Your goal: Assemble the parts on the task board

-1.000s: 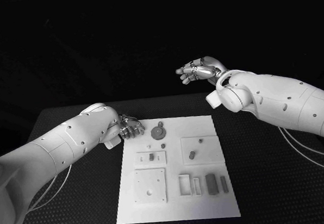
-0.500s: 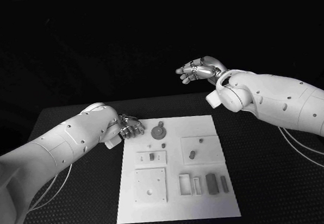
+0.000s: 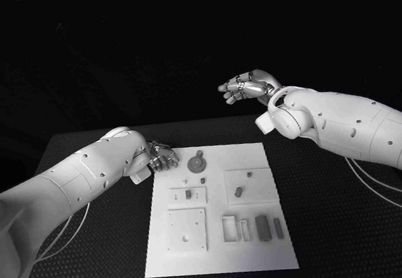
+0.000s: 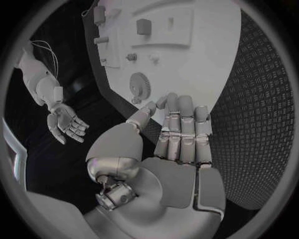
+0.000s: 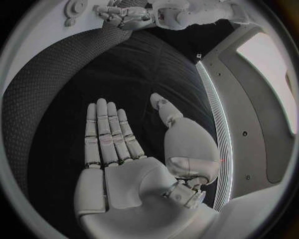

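While right hand [image 5: 115, 149] is held up, gear [image 4: 140, 85] shows teeth.

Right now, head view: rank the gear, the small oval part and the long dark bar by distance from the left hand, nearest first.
1. Gear: at the task board's far edge, just beside the left hand.
2. Small oval part: mid-board, on the raised square plate right of centre.
3. Long dark bar: in the row of pieces near the board's near right corner, farthest.
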You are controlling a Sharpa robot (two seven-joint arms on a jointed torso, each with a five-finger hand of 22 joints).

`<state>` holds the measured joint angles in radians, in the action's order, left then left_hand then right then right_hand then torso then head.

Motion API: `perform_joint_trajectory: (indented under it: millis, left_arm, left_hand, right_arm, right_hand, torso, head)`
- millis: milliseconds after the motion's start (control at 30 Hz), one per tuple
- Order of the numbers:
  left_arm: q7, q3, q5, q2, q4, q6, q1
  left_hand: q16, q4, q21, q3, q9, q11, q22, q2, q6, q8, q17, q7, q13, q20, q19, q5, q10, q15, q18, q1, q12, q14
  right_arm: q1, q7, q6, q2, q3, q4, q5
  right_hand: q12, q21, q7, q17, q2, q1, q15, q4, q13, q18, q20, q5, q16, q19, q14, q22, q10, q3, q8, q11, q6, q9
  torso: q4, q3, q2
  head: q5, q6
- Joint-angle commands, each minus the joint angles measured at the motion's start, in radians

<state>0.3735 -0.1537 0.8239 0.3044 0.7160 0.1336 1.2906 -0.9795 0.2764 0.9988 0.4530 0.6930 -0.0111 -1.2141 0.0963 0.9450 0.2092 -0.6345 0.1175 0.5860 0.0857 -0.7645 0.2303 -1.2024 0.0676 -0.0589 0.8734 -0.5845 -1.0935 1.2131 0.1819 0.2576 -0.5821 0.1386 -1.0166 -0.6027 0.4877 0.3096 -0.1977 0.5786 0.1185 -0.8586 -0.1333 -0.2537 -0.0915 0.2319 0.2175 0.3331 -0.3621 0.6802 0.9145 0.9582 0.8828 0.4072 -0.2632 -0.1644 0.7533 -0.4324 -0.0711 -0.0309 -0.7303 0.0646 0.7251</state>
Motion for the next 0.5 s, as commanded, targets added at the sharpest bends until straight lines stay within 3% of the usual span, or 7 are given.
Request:
perform_joint_trajectory:
  millis: [33,100,133,167,500]
  left_arm:
    - [-0.005,-0.001,-0.004,-0.001,0.000,0.009,-0.001]
    - [-0.004,-0.001,-0.003,-0.001,-0.001,0.009,-0.001]
    - [-0.002,-0.001,-0.001,0.000,-0.001,0.007,-0.001]
    - [-0.002,-0.001,0.002,-0.001,-0.001,0.006,-0.001]
    - [0.014,0.000,0.024,0.000,-0.002,-0.025,-0.001]
  left_hand:
    - [0.005,0.008,-0.006,0.000,-0.001,0.002,-0.002,0.005,0.005,0.004,-0.002,0.001,0.000,0.078,0.001,0.018,-0.008,0.002,0.013,0.019,0.006,-0.006]
    - [0.005,0.009,-0.006,0.002,-0.001,0.003,-0.002,0.006,0.006,0.004,-0.002,0.001,0.000,0.078,0.001,0.021,-0.008,0.002,0.013,0.023,0.006,-0.006]
    - [0.006,-0.002,-0.007,0.029,-0.001,0.004,-0.002,0.000,0.007,0.005,-0.003,0.001,0.000,0.079,-0.001,-0.021,-0.009,0.003,0.012,0.046,0.007,-0.007]
    - [0.007,-0.032,-0.009,0.079,-0.002,0.005,-0.001,-0.023,0.009,0.006,-0.005,0.002,-0.001,0.077,-0.006,-0.065,-0.012,0.002,0.014,0.072,0.009,-0.010]
    - [-0.014,-0.040,0.005,0.120,0.007,0.016,-0.017,-0.026,0.047,0.032,-0.024,-0.014,0.006,0.087,-0.024,-0.028,-0.036,0.015,0.014,0.092,0.002,-0.034]
  right_arm:
    - [0.000,0.007,-0.014,0.001,0.000,0.000,0.001]
    - [0.000,0.007,-0.014,0.001,0.000,0.000,0.001]
    - [0.000,0.007,-0.014,0.001,0.000,0.000,0.001]
    - [0.000,0.007,-0.014,0.001,0.000,0.000,0.001]
    - [0.000,0.007,-0.014,0.001,0.000,0.001,0.001]
  right_hand:
    - [-0.006,-0.006,-0.028,0.000,-0.008,0.000,-0.007,0.001,0.002,0.004,0.003,0.005,0.005,-0.004,-0.001,0.001,0.008,-0.006,-0.003,0.000,-0.007,0.001]
    - [-0.006,-0.006,-0.028,0.000,-0.008,0.000,-0.007,0.001,0.002,0.004,0.003,0.005,0.005,-0.004,-0.001,0.001,0.008,-0.006,-0.003,0.000,-0.007,0.001]
    - [-0.006,-0.006,-0.028,0.000,-0.008,0.000,-0.007,0.001,0.002,0.004,0.003,0.005,0.005,-0.004,-0.001,0.001,0.008,-0.006,-0.003,0.000,-0.007,0.001]
    - [-0.006,-0.006,-0.028,0.000,-0.008,0.000,-0.007,0.001,0.002,0.004,0.003,0.005,0.005,-0.004,-0.001,0.001,0.008,-0.006,-0.003,0.000,-0.007,0.001]
    - [-0.006,-0.006,-0.028,0.000,-0.008,0.000,-0.007,0.001,0.003,0.004,0.003,0.005,0.006,-0.004,-0.001,0.001,0.008,-0.006,-0.003,0.000,-0.007,0.002]
  torso:
    - [-0.0003,0.0000,0.000]
    - [-0.0002,0.0000,0.000]
    - [0.0000,-0.0001,0.000]
    - [0.0000,-0.0001,0.000]
    - [-0.0002,-0.0001,0.000]
  head:
    - [0.001,0.000]
    - [0.001,0.000]
    - [0.001,0.000]
    - [0.001,0.000]
    - [0.002,0.001]
